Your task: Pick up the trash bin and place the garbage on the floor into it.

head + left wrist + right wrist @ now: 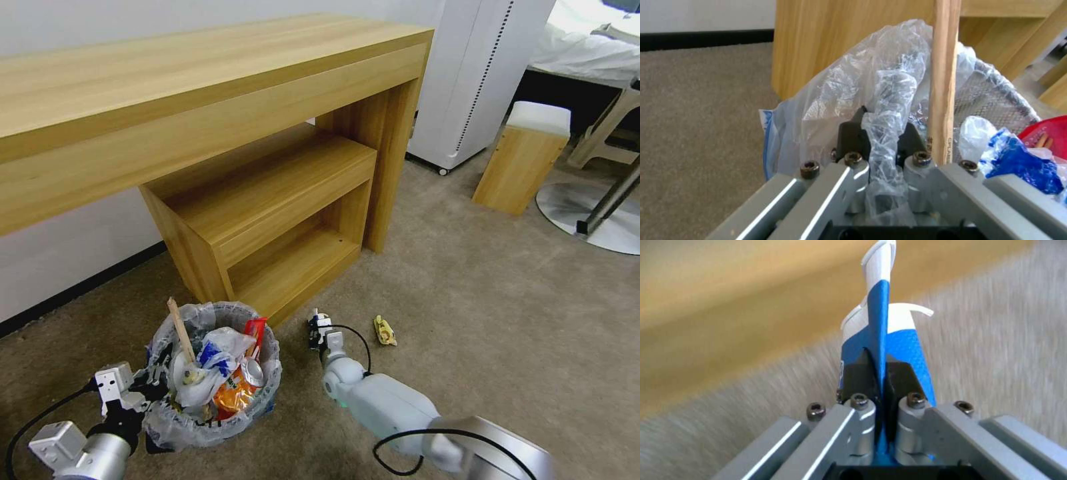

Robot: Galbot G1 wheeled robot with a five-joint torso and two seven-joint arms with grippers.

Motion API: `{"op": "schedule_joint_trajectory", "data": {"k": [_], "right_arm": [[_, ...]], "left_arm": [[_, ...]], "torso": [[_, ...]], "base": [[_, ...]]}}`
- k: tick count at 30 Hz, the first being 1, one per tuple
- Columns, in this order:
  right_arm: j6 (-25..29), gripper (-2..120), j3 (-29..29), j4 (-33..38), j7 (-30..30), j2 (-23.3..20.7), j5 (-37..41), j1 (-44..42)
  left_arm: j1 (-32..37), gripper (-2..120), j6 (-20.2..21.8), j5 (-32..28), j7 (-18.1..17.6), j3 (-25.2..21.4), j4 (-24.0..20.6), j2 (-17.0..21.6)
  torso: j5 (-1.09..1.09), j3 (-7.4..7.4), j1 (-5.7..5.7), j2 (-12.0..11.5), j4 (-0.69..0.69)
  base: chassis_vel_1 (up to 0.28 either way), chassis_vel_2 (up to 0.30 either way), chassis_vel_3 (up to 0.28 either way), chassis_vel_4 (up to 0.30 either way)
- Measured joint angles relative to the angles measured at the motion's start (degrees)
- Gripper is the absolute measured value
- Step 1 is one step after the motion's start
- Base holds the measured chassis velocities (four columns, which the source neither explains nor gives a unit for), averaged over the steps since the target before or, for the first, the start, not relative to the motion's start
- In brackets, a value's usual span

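Up close, pinched blue-white carton point(882, 350).

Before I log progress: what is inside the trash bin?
The trash bin holds a wooden stick, red wrapper, orange wrapper, can and blue-white plastic. Anything beneath that heap is hidden.
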Motion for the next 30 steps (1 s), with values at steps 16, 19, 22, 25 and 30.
{"op": "schedule_joint_trajectory", "data": {"k": [16,19,22,25,30], "right_arm": [[4.81,0,0.74,51.04,-1.01,-27.63,-3.49,2.01],[5.01,0,-2.87,56.29,-2.36,-28.51,-2.39,5.61],[6.0,0,-6.36,57.77,-4.31,-28.54,-1.46,8.66],[7.76,0,-9.51,58.08,-6.24,-28.09,-0.55,11.13],[9.01,0,-14.18,58.08,-7.64,-26.88,-0.16,13.73]], "left_arm": [[-0.48,4,0.87,-1.56,-0.8,-0.04,0.44,2.0],[-0.5,4,0.95,-1.49,-0.83,0.03,-0.33,1.95],[-0.44,4,1.07,-1.53,-0.93,-0.09,-0.91,1.94],[-0.26,4,1.08,-1.56,-0.99,-0.34,-1.34,1.88],[0.11,4,1.12,-1.64,-1.07,-0.73,-2.07,1.59]], "torso": [[-0.01,-0.01,0.0,0.0,0.02],[-0.01,-0.01,0.0,0.0,0.0],[-0.02,0.0,0.0,0.0,0.01],[-0.02,0.0,0.0,0.0,0.01],[-0.01,0.0,0.0,0.0,0.01]], "base": [[0.0,0.0,0.0,0.0],[0.0,0.0,0.0,0.0],[0.0,0.0,0.0,0.0],[0.0,0.0,0.0,0.0],[0.0,0.0,0.0,0.0]]}}
